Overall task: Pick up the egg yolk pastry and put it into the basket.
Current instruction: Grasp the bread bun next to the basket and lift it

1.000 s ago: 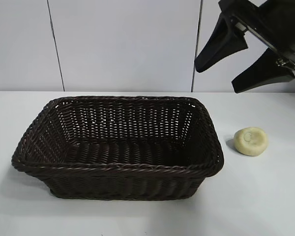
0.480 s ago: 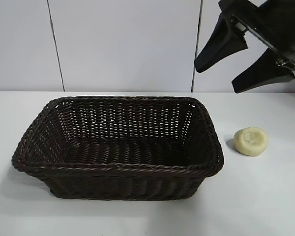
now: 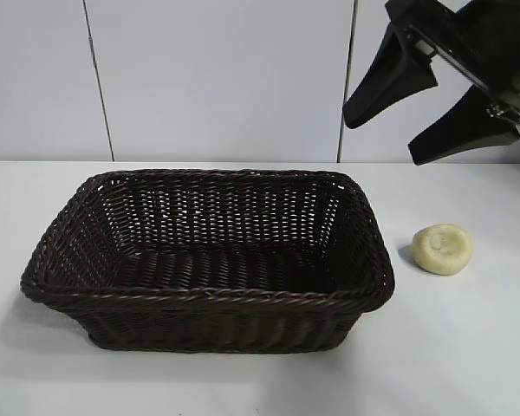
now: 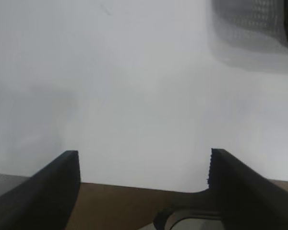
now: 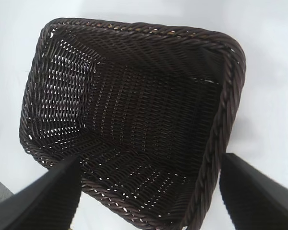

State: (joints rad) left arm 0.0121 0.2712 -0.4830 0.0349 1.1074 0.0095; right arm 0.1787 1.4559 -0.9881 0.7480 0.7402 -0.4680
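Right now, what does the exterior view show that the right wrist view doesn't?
Only the exterior view shows the egg yolk pastry, lying on the table to the right of the basket, apart from it, and the right gripper raised above with fingers spread. Only the right wrist view looks straight down onto the basket's woven floor, which holds nothing. Both share the basket, the white table and the open right gripper.

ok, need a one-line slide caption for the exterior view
Open right gripper hangs above the egg yolk pastry on the table, right of the empty wicker basket.
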